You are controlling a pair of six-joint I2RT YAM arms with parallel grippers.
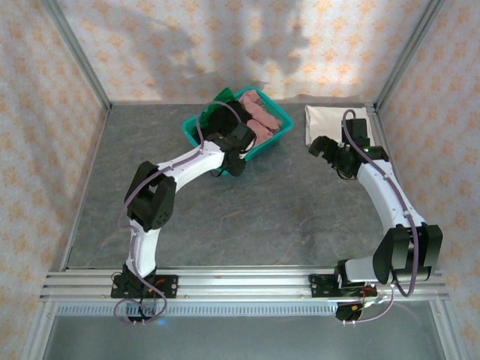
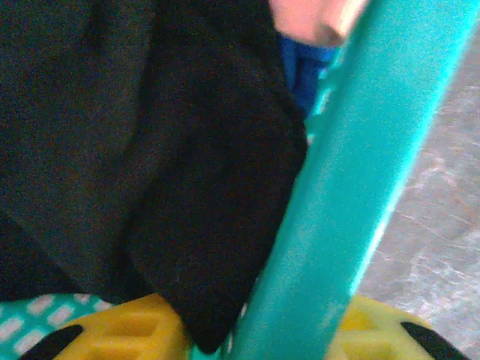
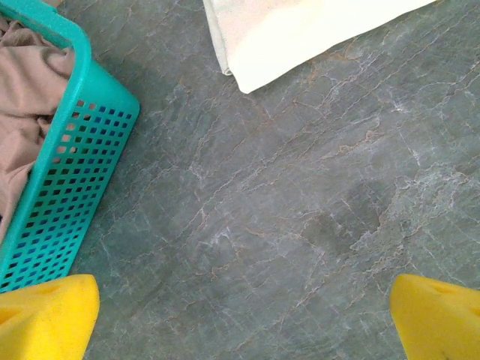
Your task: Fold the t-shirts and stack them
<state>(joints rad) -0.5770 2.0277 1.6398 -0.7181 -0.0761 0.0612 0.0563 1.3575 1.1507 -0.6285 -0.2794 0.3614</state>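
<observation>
Grey worktop (image 1: 285,210), floppy black shirt (image 2: 150,150) in basket (image 2: 345,187); I'd pinch its hem. Left fingers (image 2: 135,330) closing astride rim, right fingers (image 3: 45,315) spread.

Left arm (image 1: 187,165) & right arm (image 1: 382,191): white links, black joint housings, each w/ a thin purple-grey cable looping alongside. Left gripper (image 1: 236,160) & right gripper (image 1: 322,148) black, w/ blocky yellow fingertips (image 3: 45,319). Bases at 6 o'clock: black, w/ red & black wiring.

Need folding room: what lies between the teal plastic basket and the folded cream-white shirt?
Bare grey marbled tabletop, from the teal plastic basket to the cream-white shirt, in the right wrist view.
</observation>
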